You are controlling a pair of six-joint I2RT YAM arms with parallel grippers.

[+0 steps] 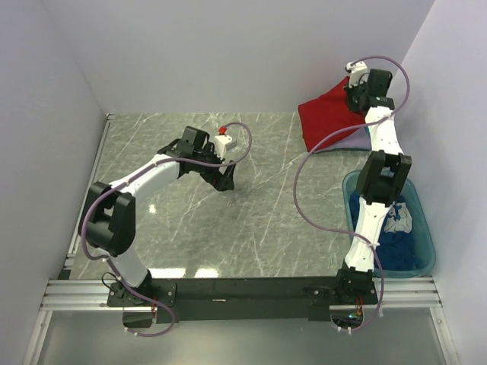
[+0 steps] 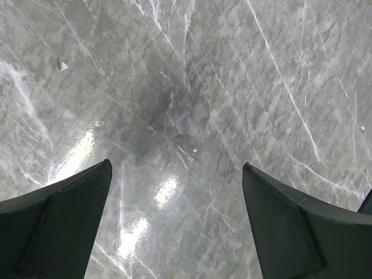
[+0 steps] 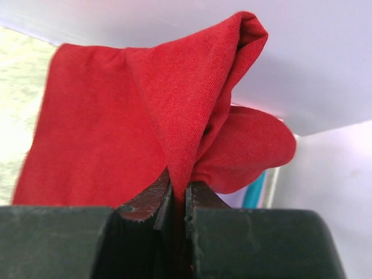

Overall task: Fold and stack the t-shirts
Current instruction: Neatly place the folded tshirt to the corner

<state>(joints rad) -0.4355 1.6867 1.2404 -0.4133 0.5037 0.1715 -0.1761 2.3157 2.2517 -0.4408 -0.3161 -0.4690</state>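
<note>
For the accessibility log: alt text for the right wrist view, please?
The right end effector is shut on a fold of the red shirt, which bunches up across most of the view. A pale wall lies behind.

Plain bright red cloth t-shirt (image 1: 326,115), upper right of top view: solid red all over, fine knit weave close up (image 3: 104,133). Plain lavender cloth t-shirt (image 1: 354,141), just below it: pale purple sliver. Dark blue cloth t-shirt (image 1: 399,247), lower right: navy, white print (design unreadable). Translucent teal plastic tub (image 1: 428,242): blue-green. Marble-pattern tabletop (image 1: 266,198): grey-green, white veins. Left gripper (image 2: 177,165) and right gripper (image 3: 180,195): black. Arms: white shells, black joints, lilac cables.
</note>
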